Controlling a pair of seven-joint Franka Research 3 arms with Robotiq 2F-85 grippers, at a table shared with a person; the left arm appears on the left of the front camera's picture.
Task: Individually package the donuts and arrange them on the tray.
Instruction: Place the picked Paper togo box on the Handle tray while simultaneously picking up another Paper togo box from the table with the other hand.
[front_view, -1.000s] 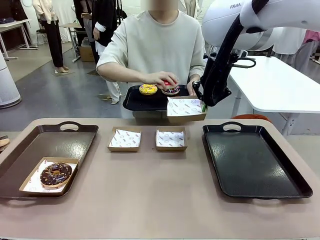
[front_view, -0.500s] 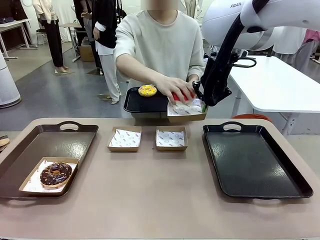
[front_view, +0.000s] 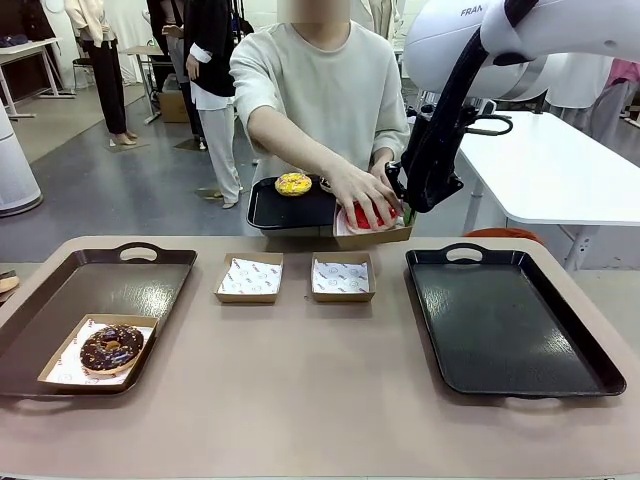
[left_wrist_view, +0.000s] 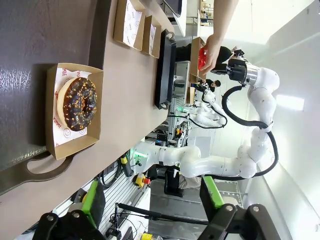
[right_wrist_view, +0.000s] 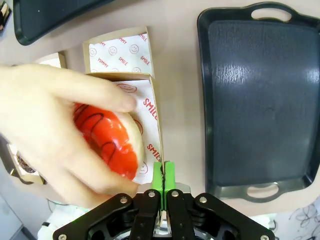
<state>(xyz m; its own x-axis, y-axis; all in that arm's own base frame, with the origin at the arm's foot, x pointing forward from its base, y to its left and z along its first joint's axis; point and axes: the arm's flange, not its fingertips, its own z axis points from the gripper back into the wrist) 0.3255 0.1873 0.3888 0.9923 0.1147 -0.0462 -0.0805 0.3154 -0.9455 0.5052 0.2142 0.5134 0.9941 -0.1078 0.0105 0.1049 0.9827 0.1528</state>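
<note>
Fingers of your right gripper (right_wrist_view: 163, 172) are pressed together on the side wall of a paper-lined box (right_wrist_view: 142, 95), held in the air at the table's far side; the person's hand (right_wrist_view: 50, 130) holds the red donut (right_wrist_view: 107, 137) against its paper; your left gripper (left_wrist_view: 152, 200) has its fingers spread, off to the side of the left tray (left_wrist_view: 30, 40), where the chocolate donut (left_wrist_view: 77, 102) sits in a cardboard box (left_wrist_view: 65, 145); the yellow donut (front_view: 293, 183) lies on the small black tray (front_view: 280, 212).
</note>
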